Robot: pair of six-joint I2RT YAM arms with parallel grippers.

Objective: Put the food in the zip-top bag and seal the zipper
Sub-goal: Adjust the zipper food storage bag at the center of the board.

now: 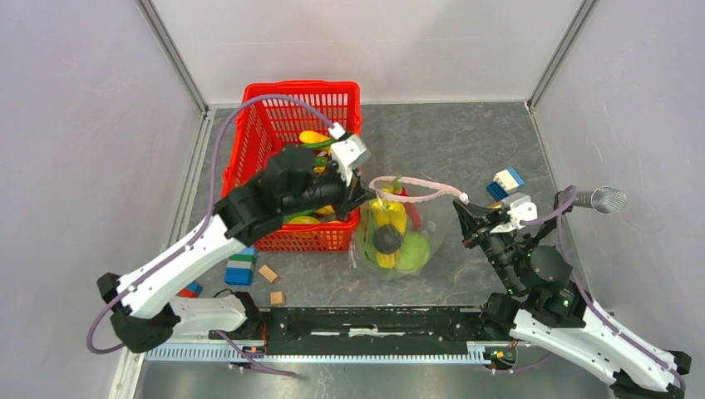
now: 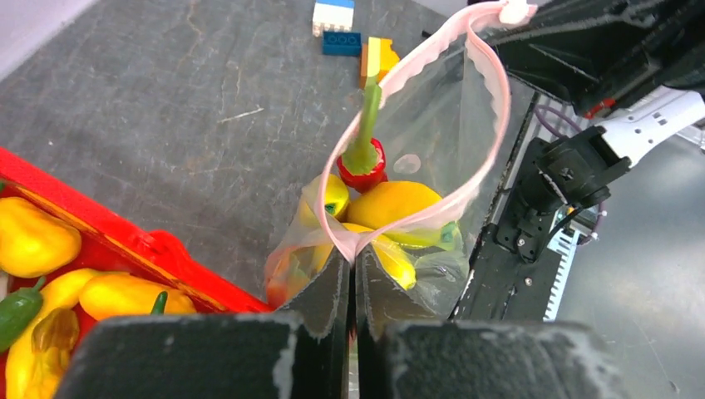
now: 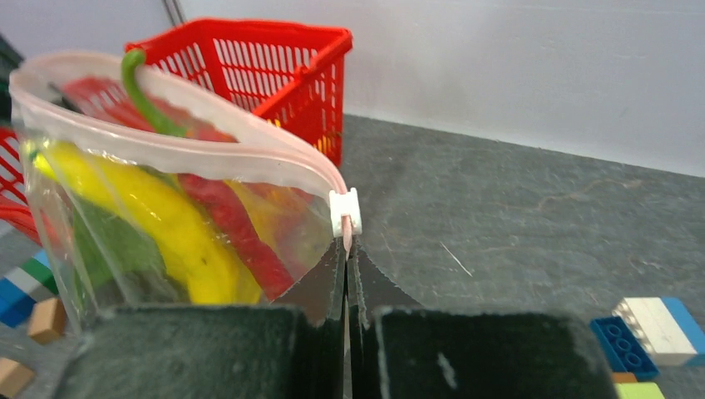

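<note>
The clear zip-top bag (image 1: 397, 237) hangs between my two grippers, its pink zipper (image 1: 411, 195) open in a loop. Inside are yellow, red and green toy food (image 1: 391, 229); a red pepper with a green stem (image 2: 364, 162) shows at the mouth. My left gripper (image 1: 363, 193) is shut on the bag's left mouth end (image 2: 356, 249). My right gripper (image 1: 460, 206) is shut on the right end, just below the white slider (image 3: 345, 212). The zipper loop (image 3: 191, 137) stands open in the right wrist view too. More food (image 2: 33, 241) lies in the red basket.
The red mesh basket (image 1: 266, 125) stands behind the left arm, touching the bag's left side. Building blocks lie at the right (image 1: 505, 183) and front left (image 1: 241, 266), with small wooden blocks (image 1: 268, 274). A metal mesh object (image 1: 605, 199) lies at the far right.
</note>
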